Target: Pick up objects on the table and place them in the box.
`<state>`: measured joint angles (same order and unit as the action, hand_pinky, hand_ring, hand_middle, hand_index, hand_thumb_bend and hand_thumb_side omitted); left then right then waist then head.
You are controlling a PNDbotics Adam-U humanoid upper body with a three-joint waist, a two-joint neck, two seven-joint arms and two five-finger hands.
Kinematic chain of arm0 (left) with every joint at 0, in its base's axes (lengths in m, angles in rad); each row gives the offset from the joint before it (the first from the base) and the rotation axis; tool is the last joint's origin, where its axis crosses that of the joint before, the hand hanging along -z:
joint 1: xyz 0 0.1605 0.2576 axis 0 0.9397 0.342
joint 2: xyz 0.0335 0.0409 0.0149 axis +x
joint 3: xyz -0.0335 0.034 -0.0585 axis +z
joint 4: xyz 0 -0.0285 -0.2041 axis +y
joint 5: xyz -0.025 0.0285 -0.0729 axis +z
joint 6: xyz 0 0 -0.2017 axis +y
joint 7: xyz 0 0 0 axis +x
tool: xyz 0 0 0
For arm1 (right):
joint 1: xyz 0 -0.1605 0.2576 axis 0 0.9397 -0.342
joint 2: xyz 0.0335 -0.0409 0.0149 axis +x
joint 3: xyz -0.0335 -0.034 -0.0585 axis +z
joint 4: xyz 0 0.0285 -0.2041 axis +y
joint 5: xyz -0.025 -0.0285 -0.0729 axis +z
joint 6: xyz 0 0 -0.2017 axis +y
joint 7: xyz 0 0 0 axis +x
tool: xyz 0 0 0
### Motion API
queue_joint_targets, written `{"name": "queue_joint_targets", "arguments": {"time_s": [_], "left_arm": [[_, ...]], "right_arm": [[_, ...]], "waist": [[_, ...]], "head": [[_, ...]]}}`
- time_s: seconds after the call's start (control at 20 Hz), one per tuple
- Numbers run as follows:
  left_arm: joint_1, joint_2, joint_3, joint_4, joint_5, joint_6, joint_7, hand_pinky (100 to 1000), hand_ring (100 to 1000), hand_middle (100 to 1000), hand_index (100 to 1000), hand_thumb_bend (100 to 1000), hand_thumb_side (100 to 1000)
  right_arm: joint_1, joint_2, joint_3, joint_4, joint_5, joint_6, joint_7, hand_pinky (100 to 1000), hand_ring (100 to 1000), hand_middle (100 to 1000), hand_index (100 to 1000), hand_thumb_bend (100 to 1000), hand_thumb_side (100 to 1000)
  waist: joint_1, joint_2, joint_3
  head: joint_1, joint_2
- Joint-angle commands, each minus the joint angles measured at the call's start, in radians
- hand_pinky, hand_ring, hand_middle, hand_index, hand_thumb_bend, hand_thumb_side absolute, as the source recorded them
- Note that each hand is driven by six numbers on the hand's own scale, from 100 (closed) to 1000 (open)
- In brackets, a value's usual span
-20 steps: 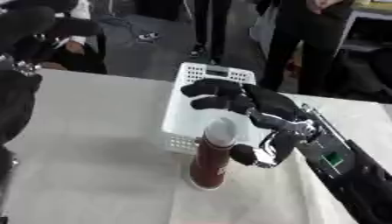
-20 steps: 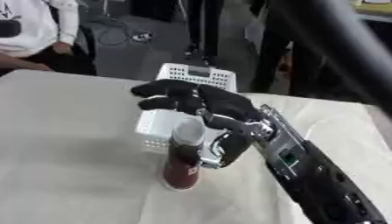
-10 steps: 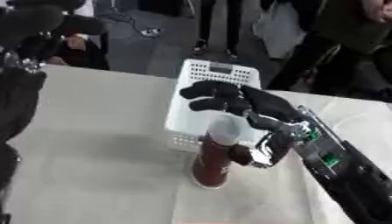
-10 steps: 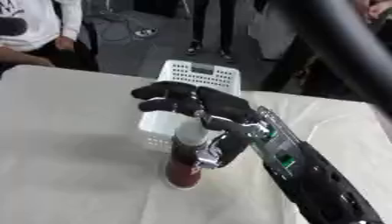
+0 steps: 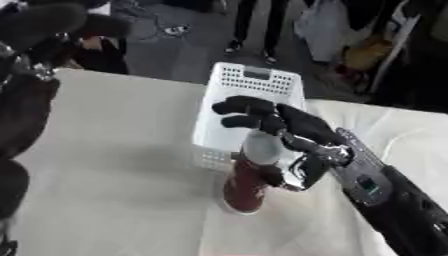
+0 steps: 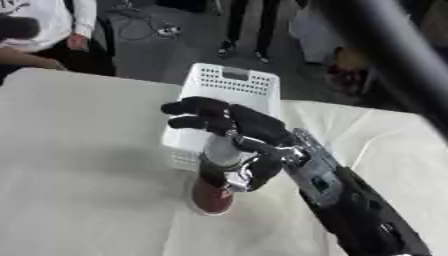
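A dark red bottle (image 5: 245,187) with a pale upper part stands slightly tilted on the white tablecloth, right in front of the white perforated box (image 5: 249,87). My right hand (image 5: 297,132) comes in from the lower right. Its fingers (image 6: 199,115) curl over the bottle's pale top and its thumb (image 5: 293,175) is at the bottle's right side. The bottle's foot rests on the cloth. My left arm (image 5: 22,115) is a dark blurred shape along the left edge of the left eye view, and its hand cannot be made out.
The box has its near short wall (image 6: 179,157) just behind the bottle. Cloth-covered table (image 6: 79,150) stretches wide to the left and to the right of the box. People stand beyond the far table edge.
The right hand's thumb and fingers have moved lower by the bottle. The bottle stays in front of the box. The whole picture has shifted a little.
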<state>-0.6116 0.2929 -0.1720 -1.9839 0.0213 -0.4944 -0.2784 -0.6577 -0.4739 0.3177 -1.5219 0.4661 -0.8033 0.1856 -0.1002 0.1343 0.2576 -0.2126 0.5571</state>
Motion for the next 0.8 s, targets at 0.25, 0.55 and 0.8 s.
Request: {"name": "queue_joint_targets", "arguments": {"time_s": [0.25,0.55,0.8], "left_arm": [[-0.028,-0.001,0.000,-0.016,-0.005,0.001,-0.010,891,798,905,931,335,835],[-0.030,-0.001,0.000,-0.016,-0.006,0.001,-0.012,890,798,905,930,333,836],[-0.031,-0.002,0.000,-0.016,-0.005,0.001,-0.013,890,798,905,930,334,834]], "right_arm": [[-0.029,0.002,-0.005,0.035,0.061,-0.014,-0.034,1000,929,990,1000,238,1000],[-0.030,0.007,0.000,0.051,0.090,-0.023,-0.048,1000,931,991,1000,232,1000],[-0.024,0.006,0.003,0.053,0.105,-0.027,-0.057,1000,930,991,1000,225,1000]], "waist": [[0.006,-0.005,0.004],[0.005,-0.003,0.005],[0.003,-0.002,0.007]], "head": [[-0.017,-0.019],[-0.014,-0.022],[-0.013,-0.023]]}}
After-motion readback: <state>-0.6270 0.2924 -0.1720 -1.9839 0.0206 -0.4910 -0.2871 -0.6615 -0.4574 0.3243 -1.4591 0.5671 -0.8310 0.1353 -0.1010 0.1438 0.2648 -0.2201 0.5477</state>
